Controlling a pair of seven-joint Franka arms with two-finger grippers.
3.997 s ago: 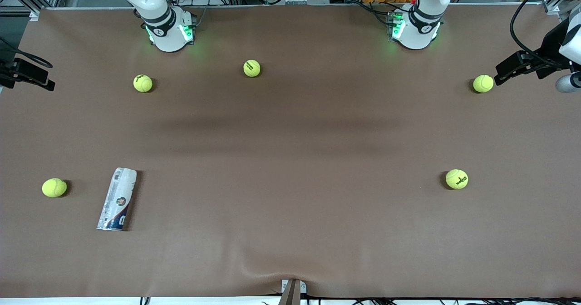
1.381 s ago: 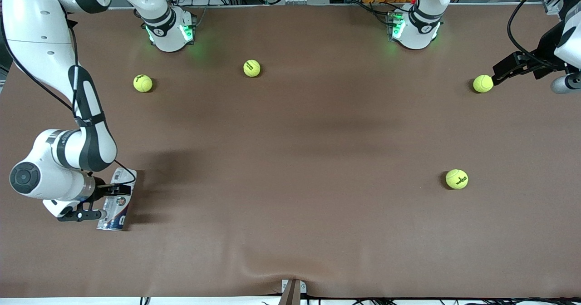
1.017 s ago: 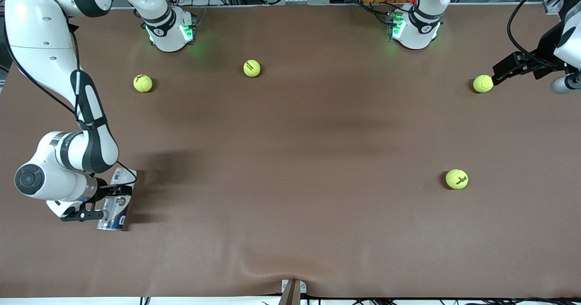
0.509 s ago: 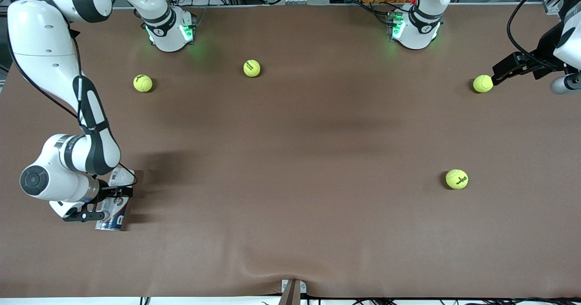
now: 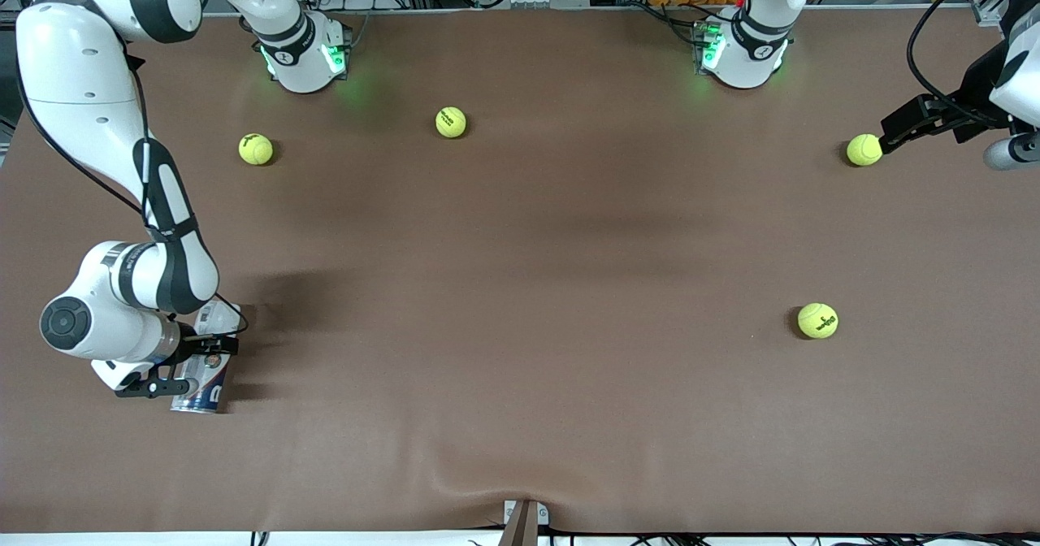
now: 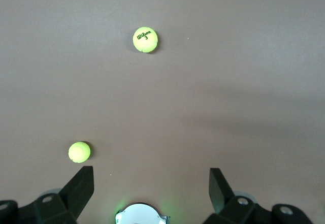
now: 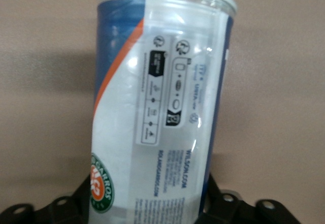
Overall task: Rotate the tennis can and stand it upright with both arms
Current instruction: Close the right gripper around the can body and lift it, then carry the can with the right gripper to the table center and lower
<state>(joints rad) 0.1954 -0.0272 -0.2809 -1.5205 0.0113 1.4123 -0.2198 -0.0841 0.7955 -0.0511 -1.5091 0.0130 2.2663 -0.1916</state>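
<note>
The tennis can [image 5: 197, 394] lies on its side on the brown table near the right arm's end, its length running roughly toward the front camera. My right gripper [image 5: 193, 362] reaches sideways across its middle, with one finger on each side of the tube, closing on it. In the right wrist view the can [image 7: 162, 92] fills the frame between the black fingers [image 7: 217, 196], with its clear rim farthest from the gripper [image 7: 147, 203]. My left gripper [image 5: 898, 127] waits open and empty in the air over the left arm's end of the table; it also shows in the left wrist view [image 6: 150, 191].
Several yellow-green tennis balls lie loose: two near the right arm's base [image 5: 256, 149] [image 5: 450, 122], one under the left gripper's tip [image 5: 864, 149], and one nearer the front camera [image 5: 817, 320]. The left wrist view shows two balls [image 6: 145, 39] [image 6: 79, 152].
The right arm has come down to the can and set its fingers around the middle. The can has shifted slightly in the last second. The left arm has barely moved.
</note>
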